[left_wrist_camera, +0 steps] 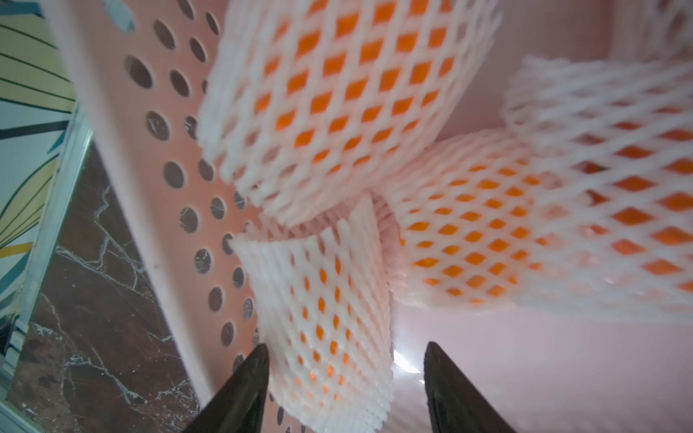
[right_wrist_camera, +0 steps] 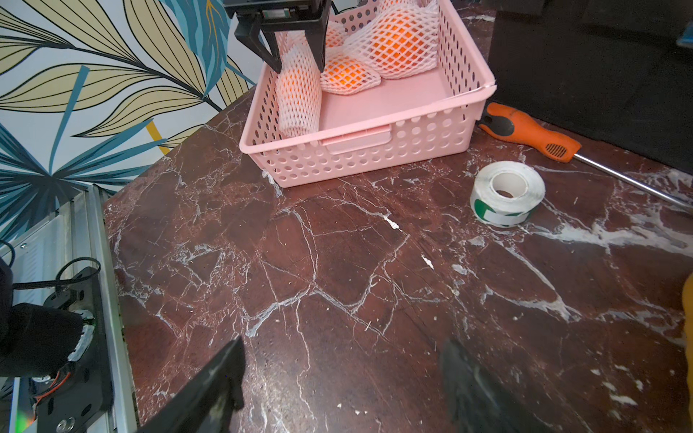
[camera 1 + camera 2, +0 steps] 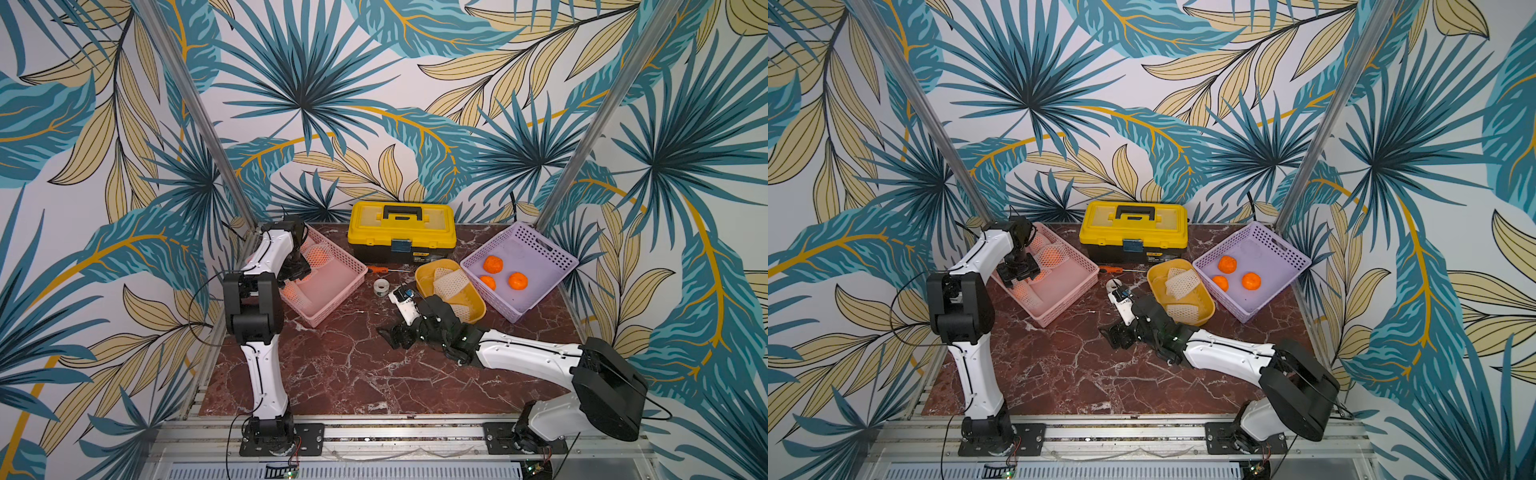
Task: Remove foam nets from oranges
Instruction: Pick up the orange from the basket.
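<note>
Plainly apart, the left fingers (image 1: 240, 393) straddle one netted orange (image 1: 330, 318) in the pink basket (image 1: 108, 150); right fingers (image 2: 213, 390) likewise apart.

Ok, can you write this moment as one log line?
left gripper: open around netted orange in pink basket | right gripper: open, empty, over table | bare oranges: three in purple basket

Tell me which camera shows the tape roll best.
The right wrist view: the tape roll lies close, whole and sharp. Both top views show it small and far off; the left wrist view misses it.
</note>
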Available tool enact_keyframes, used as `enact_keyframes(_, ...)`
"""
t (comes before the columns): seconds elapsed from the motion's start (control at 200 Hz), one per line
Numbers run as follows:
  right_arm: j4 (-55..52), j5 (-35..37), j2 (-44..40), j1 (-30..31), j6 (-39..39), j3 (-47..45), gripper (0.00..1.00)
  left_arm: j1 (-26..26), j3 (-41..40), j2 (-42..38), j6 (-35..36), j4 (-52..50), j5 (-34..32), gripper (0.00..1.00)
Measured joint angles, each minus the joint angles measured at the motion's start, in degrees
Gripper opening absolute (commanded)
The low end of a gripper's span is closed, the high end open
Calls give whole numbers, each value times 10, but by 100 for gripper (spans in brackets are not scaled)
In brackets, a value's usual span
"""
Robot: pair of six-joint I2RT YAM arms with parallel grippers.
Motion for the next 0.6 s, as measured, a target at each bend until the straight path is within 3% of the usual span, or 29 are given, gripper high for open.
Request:
enact_keyframes(0.286,-7,5,17,3,0,10,83,0,6,19,11,-8,-25,55)
enact_keyframes(0.531,-16,13,26,6,0,17,83,0,6,32,8,-9,-17,64)
enact_keyframes(0.601,-22,14,26,6,0,20,83,0,6,35,7,-9,-10,62)
